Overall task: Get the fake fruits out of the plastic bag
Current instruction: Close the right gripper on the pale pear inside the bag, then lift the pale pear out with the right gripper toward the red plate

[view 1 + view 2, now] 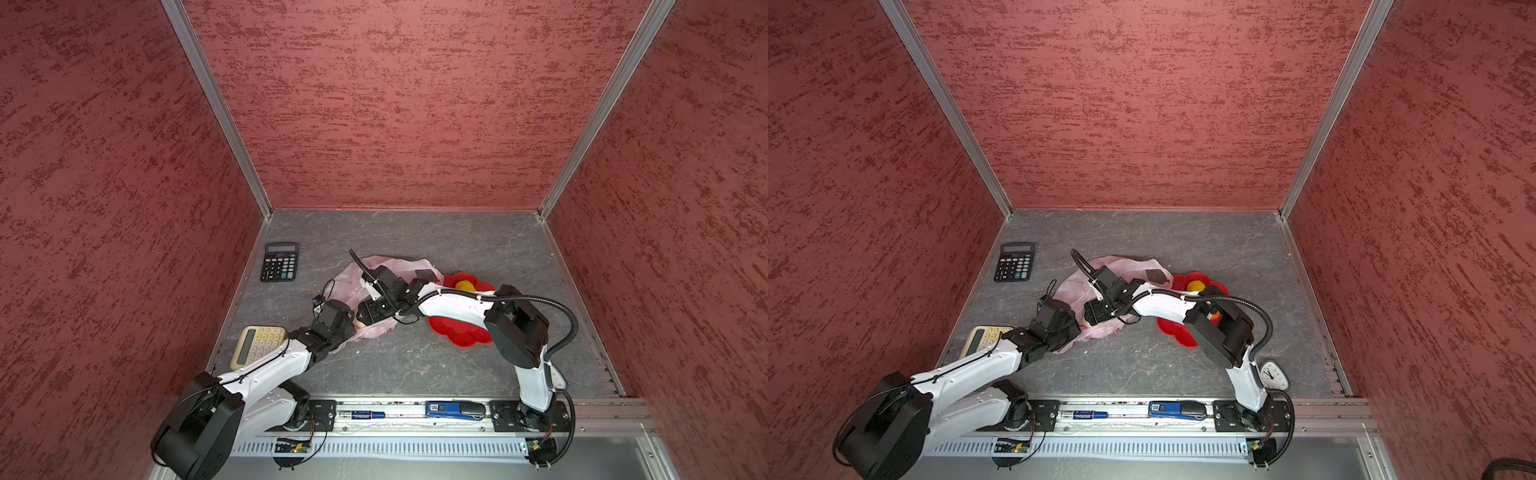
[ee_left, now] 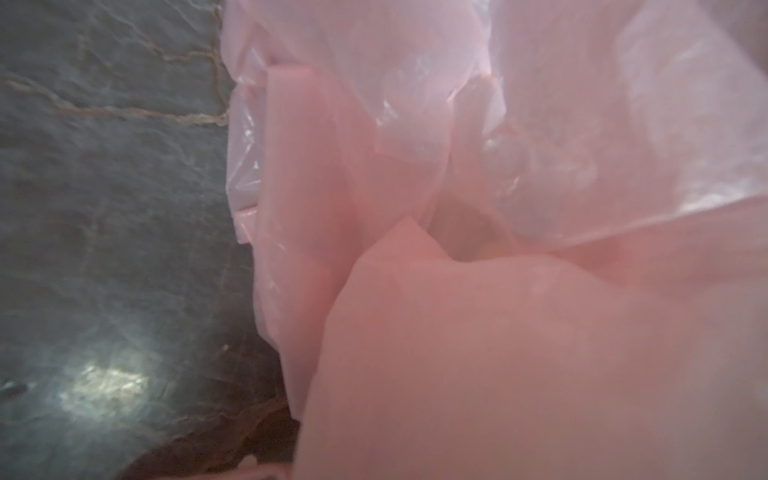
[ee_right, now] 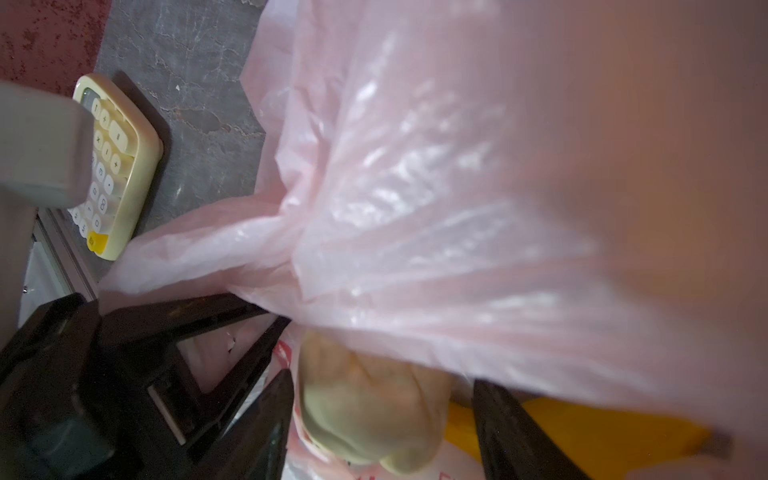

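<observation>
Plastic bag [image 1: 399,266] [image 1: 1129,266]: pale pink, translucent and crumpled. It lies about mid-desk, and both arms meet at the end nearer the near edge.

Right wrist view: the bag's film [image 3: 415,187] drapes over the lens side. A cream lumpy fruit [image 3: 365,399] sits under its lip on plastic with red print. A yellow piece [image 3: 602,436] lies just beside it, partly under the film; its shape cannot be made out.

Right claw [image 3: 380,380]: fingers spread, one on each side of the cream lumpy fruit. One finger is just beside the fruit and a strip of yellow shows between the fruit and the other finger. No grip is seen.

Left claw [image 3: 272,315]: fingers pressed together, pinching a gathered fold of the bag, with the film drawn taut toward that point. The left wrist view shows only blurred pink folds [image 2: 540,332] close to the lens, with grey desk beside them.

Red flower-shaped dish [image 1: 453,332] [image 1: 1173,328]: on the desk [image 1: 415,365] just right of the bag, partly hidden by the right arm. One yellow fruit [image 1: 464,285] [image 1: 1195,286] rests on its far part.

Further out:
- Black calculator [image 1: 279,262] near the left edge, toward the far-left corner, well apart from the bag.
- Cream calculator [image 1: 257,345] [image 3: 116,166] near the left edge, closer to the near edge, partly under the left arm.
- Small clock [image 1: 1275,375] near the near-right corner, beside the right arm's lower link.
</observation>
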